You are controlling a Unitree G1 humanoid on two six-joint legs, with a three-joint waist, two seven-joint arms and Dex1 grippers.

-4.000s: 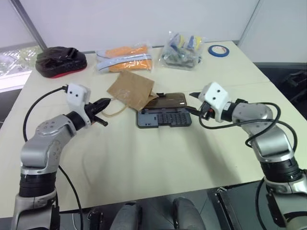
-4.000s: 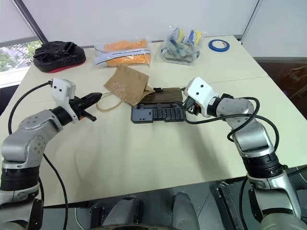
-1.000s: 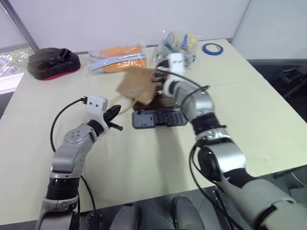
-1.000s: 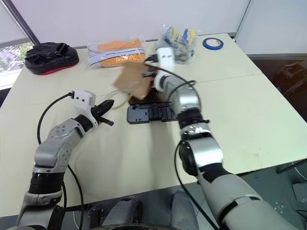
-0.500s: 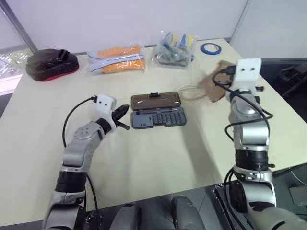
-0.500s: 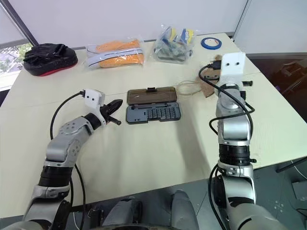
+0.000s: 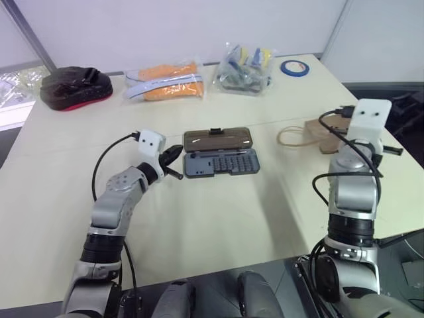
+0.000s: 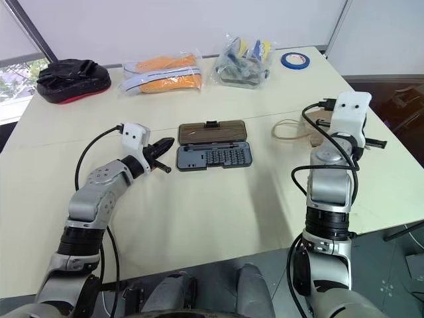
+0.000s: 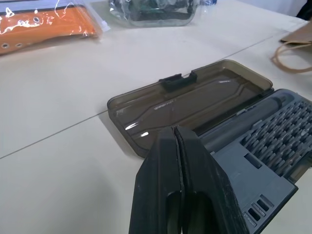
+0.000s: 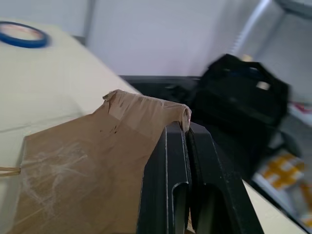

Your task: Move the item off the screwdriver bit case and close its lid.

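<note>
Kraft-paper bag (image 7: 326, 135) is off the screwdriver bit case (image 7: 220, 161), pinched at its edge in your right end effector (image 10: 187, 127) over the tabletop (image 7: 218, 218) edge. Lid (image 9: 190, 105) lies open just ahead of your left end effector (image 9: 176, 134), whose fingers are together; closing remains.

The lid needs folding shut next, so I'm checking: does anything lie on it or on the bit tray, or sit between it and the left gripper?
Nothing visible does. The lid lies open and bare behind the tray, with the left gripper just beside the case.

Beige table (image 7: 218, 218) before plain white wall (image 7: 165, 26)
</note>
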